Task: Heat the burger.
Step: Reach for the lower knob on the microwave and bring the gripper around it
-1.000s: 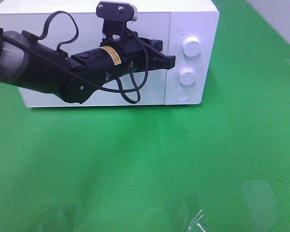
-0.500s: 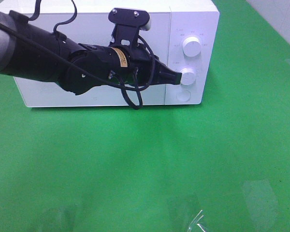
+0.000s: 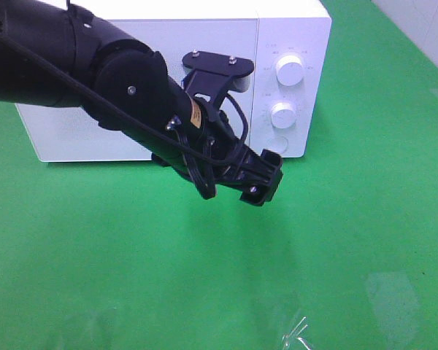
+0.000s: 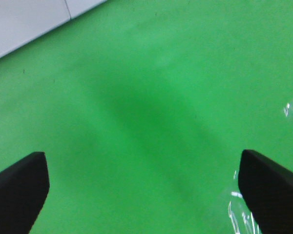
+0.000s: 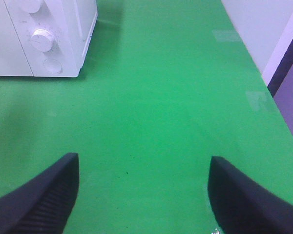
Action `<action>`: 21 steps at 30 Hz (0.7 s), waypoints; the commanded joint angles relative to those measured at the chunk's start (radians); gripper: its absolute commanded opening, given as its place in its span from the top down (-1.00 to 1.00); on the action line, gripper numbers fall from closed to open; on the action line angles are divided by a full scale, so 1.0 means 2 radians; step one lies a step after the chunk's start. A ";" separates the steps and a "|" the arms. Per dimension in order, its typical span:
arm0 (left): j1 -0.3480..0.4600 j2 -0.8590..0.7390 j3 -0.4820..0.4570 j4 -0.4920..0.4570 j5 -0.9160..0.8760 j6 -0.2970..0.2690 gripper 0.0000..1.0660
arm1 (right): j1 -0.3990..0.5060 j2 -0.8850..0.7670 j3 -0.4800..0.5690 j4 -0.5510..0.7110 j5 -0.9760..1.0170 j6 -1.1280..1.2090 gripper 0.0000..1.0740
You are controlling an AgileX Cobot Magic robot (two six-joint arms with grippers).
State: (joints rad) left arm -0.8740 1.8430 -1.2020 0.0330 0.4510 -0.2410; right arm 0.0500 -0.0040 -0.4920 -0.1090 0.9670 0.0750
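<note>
- Two arms belong to this rig. The high camera shows only the left arm (image 3: 95, 73), which is black and reaches in from the upper left across the front of a white microwave (image 3: 58, 135).
- Its pincer, the left gripper (image 3: 261, 184), points down and to the right. It hangs above the green table (image 3: 204, 270), just in front of the microwave's lower right corner. We see its jaws spread wide, with only bare green between them.
- The microwave door is closed. On the control panel at its right we see an upper knob (image 3: 289, 68), a lower knob (image 3: 283, 114) and a round button (image 3: 277, 143) beneath them.
- Near the table's front edge, right of centre, lies a crumpled bit of clear plastic (image 3: 298, 334).
- The right gripper (image 5: 144, 163) shows only in its own wrist camera. Its jaws are spread apart with nothing between them, above green table to the right of the microwave.
- We cannot tell where the burger is, as no view shows it.
</note>
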 commanded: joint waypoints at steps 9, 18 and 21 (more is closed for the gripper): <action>0.000 -0.051 -0.004 -0.002 0.196 -0.001 -0.90 | -0.002 -0.014 0.001 -0.001 -0.004 -0.001 -0.29; 0.046 -0.097 -0.006 0.012 0.276 0.008 -0.89 | -0.002 -0.014 0.001 -0.001 -0.004 -0.001 -0.29; 0.090 -0.107 -0.006 0.000 0.304 0.026 -0.89 | -0.002 -0.014 0.001 -0.001 -0.004 -0.001 -0.29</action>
State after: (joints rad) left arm -0.7590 1.6540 -1.2090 0.0540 1.0020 -0.2210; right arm 0.0500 -0.0040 -0.4920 -0.1090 0.9670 0.0750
